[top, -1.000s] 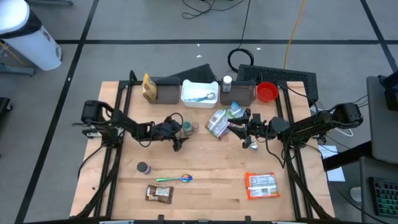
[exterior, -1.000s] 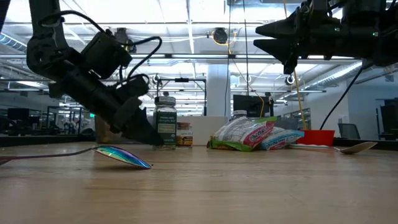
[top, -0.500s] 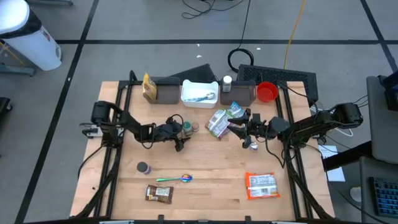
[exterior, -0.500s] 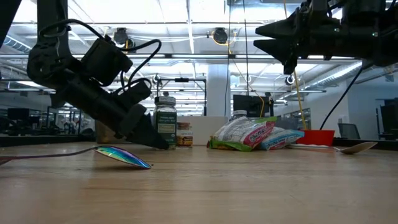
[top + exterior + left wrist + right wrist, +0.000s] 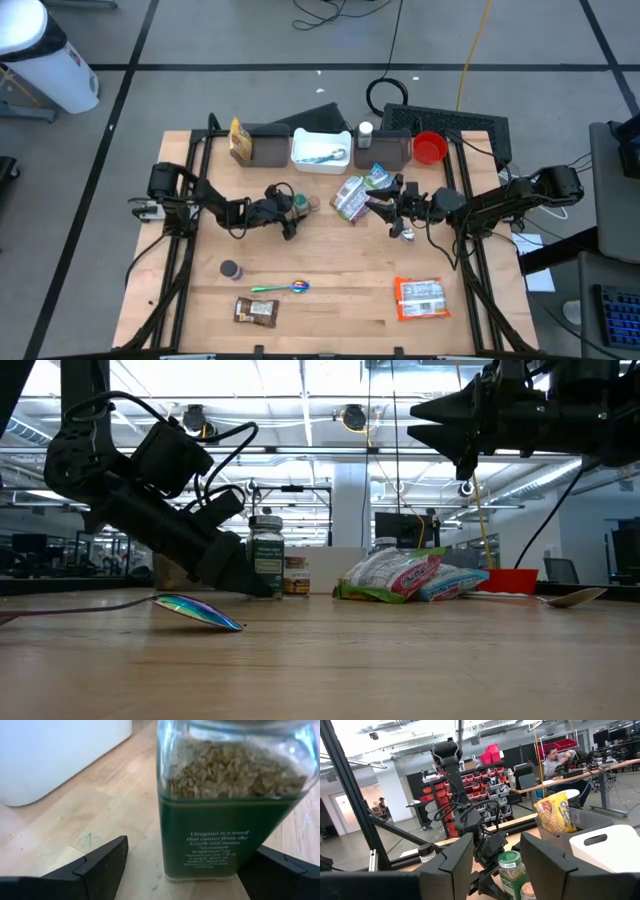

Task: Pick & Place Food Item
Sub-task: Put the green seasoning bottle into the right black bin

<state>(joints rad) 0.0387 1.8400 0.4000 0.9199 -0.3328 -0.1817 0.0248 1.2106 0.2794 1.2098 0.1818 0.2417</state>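
Note:
A glass oregano jar (image 5: 300, 205) with a green label (image 5: 220, 835) stands upright on its base on the wooden table. My left gripper (image 5: 291, 213) is low at the table, open, one finger (image 5: 102, 865) on each side of the jar's lower part (image 5: 266, 565). I cannot tell whether the other finger (image 5: 280, 870) touches the glass. My right gripper (image 5: 396, 207) hangs open and empty, high above the table (image 5: 415, 420), facing the jar (image 5: 510, 867). Food bags (image 5: 352, 196) lie just left of it.
A smaller jar (image 5: 314, 204) stands right beside the oregano jar. A white bin (image 5: 320, 148), brown boxes and a red cup (image 5: 429, 148) line the far edge. Near the front lie a shiny spoon (image 5: 285, 288), a small jar (image 5: 231, 269), a brown bar (image 5: 255, 312) and an orange packet (image 5: 420, 298).
My left gripper has moved a little toward the table's right edge, closing in on the oregano jar, with its fingers staying open. The jar has not moved. My right arm has kept still.

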